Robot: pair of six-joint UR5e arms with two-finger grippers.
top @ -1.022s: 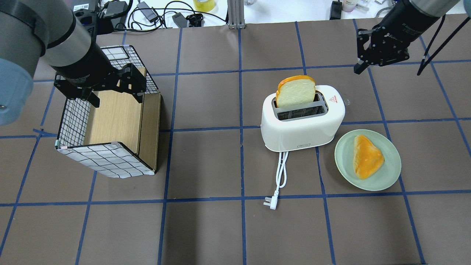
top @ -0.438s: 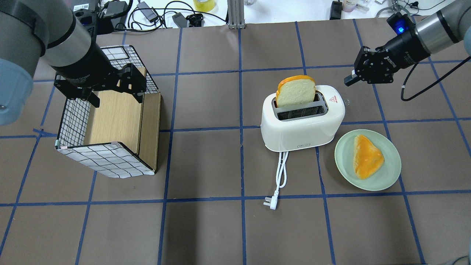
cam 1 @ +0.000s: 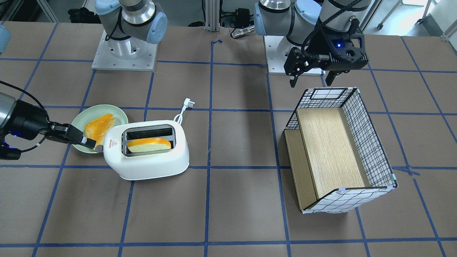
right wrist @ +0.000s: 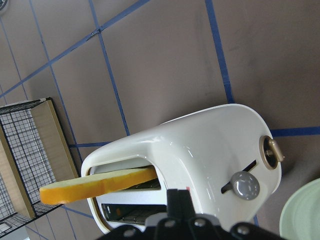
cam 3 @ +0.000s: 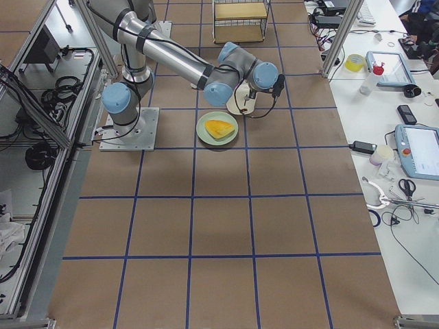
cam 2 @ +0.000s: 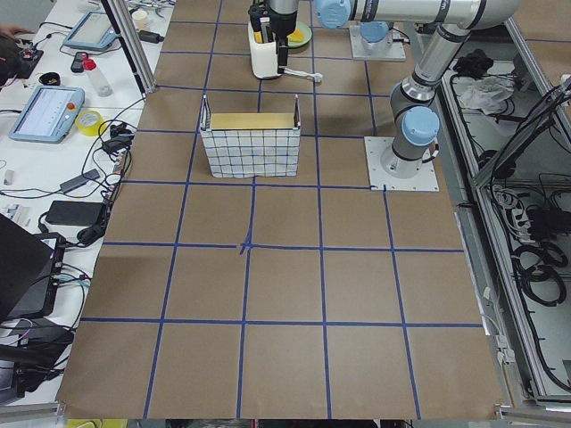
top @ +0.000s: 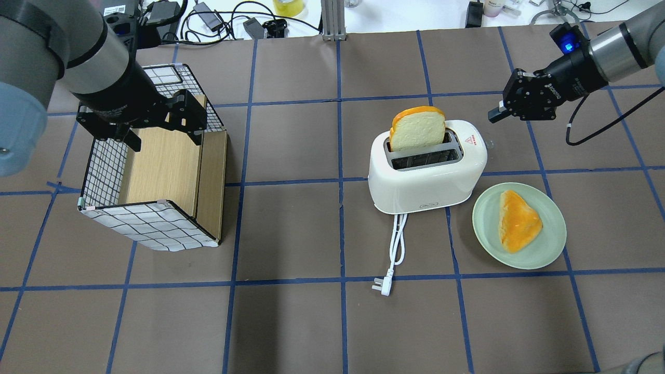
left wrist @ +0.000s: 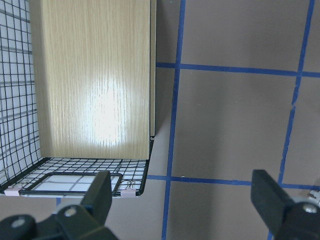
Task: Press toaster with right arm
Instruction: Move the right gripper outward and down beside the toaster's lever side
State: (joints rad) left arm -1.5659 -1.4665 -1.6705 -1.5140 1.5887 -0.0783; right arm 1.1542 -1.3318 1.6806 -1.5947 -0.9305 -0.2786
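Note:
The white two-slot toaster (top: 428,171) stands mid-table with a bread slice (top: 418,129) upright in its far slot; it also shows in the front view (cam 1: 146,157) and the right wrist view (right wrist: 200,145). Its cord and plug (top: 387,283) trail towards the robot. My right gripper (top: 493,115) is shut and empty. It slants down and points at the toaster's end with the red triangle, close to it (cam 1: 91,143). The right wrist view shows a grey lever knob (right wrist: 242,185) on that end. My left gripper (top: 156,122) is open and empty above the grid box.
A grid-patterned box (top: 156,182) with a wooden floor lies at the left. A pale green plate (top: 550,208) with an orange bread piece (top: 517,221) sits right of the toaster. Cables and clutter lie beyond the table's far edge.
My right gripper has turned to slant down and has come lower and nearer the toaster's end. The left arm, toaster and bread have not moved.

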